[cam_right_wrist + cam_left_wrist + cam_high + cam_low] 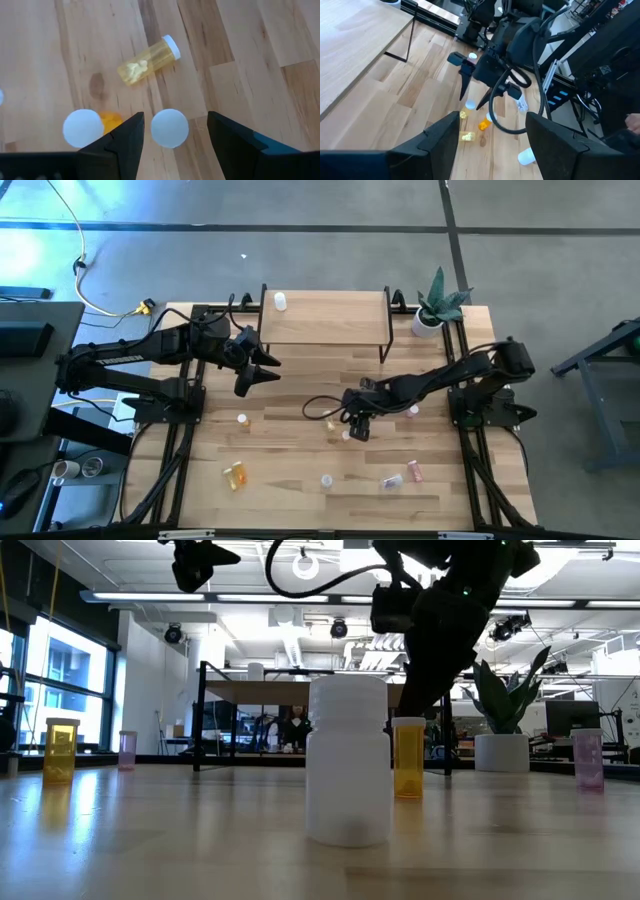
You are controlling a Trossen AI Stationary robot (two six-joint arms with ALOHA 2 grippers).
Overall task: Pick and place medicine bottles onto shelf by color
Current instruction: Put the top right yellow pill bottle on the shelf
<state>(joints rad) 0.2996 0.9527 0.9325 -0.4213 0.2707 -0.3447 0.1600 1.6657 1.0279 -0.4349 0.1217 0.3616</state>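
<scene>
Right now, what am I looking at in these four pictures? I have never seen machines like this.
Two dark robot arms work at a wooden table. One picture looks straight down, one looks level across the tabletop, and two come from cameras on the arms' wrists. Small medicine bottles are scattered on the table; one white bottle already stands on the shelf, beside a potted plant. The right gripper hovers low, fingers open, over a white-capped bottle; a yellow bottle lies on its side nearby. The left gripper waits, open, near the shelf. Neither holds anything.
</scene>
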